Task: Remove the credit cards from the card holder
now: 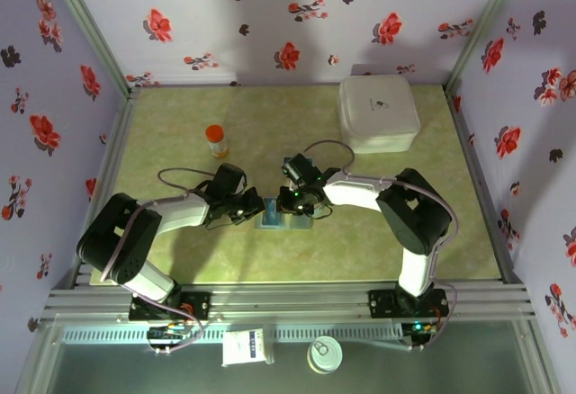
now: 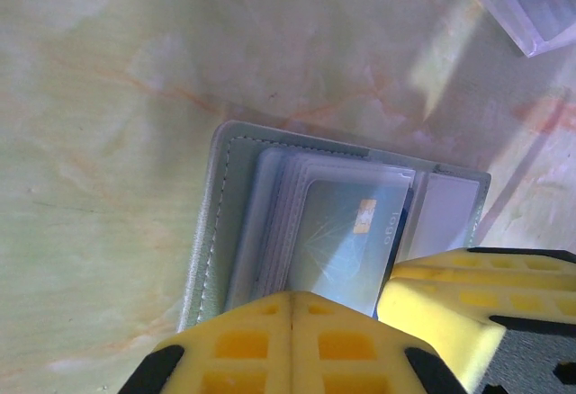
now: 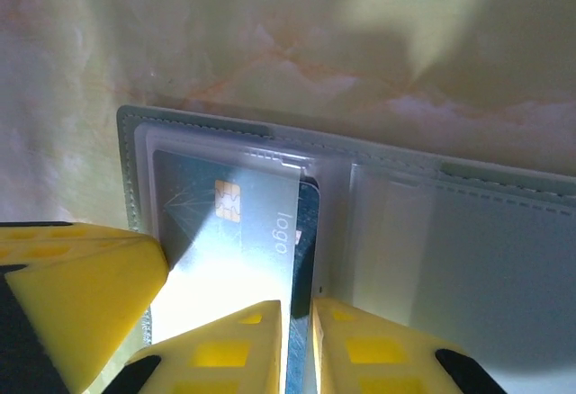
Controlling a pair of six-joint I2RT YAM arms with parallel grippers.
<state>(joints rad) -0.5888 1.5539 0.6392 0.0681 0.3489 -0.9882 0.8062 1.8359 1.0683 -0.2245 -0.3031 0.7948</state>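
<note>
We count one grey bifold card holder [image 3: 504, 259] and two bluish credit cards [image 3: 234, 223].
Our left hand [image 2: 292, 304] is pressed together; right hand [image 3: 297, 308] is part open over the cards.

The green marbled worktop [image 1: 270, 115] bears a white square box [image 1: 379, 112] far right, seemingly an orange-capped bottle [image 1: 216, 139] far left, and the open card holder [image 1: 274, 216] nearer.

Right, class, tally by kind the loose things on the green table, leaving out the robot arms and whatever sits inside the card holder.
white box: 1
orange bottle: 1
card holder: 1
clear plastic piece: 1
Total: 4
</note>
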